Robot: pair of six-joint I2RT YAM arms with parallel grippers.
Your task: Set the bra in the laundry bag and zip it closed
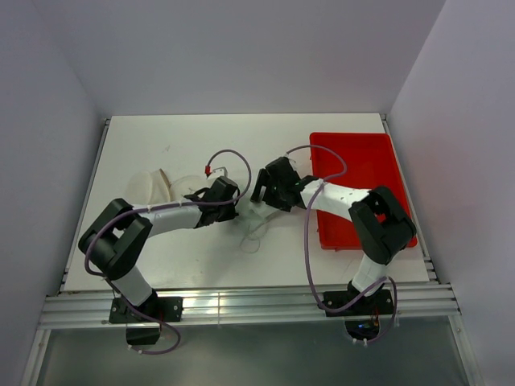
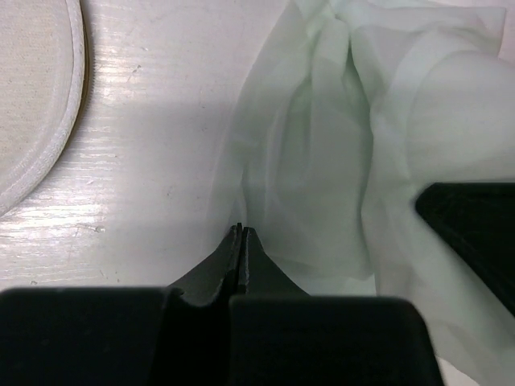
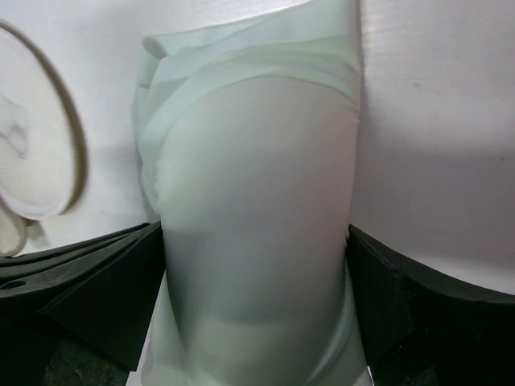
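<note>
- My right gripper (image 3: 256, 235) holds the bra. One rounded cup fills the gap between its fingers, and both press on its sides.
- My left gripper (image 2: 241, 233) is pinched closed, tips together at the edge of the sheer fabric. I cannot tell whether any cloth is caught.
- The bra lies near the middle of the table (image 1: 161, 137), between both grippers.
- The laundry bag lies toward the left edge, apart from the bra.
- A red tray (image 1: 362, 161) sits along the right edge.
</note>
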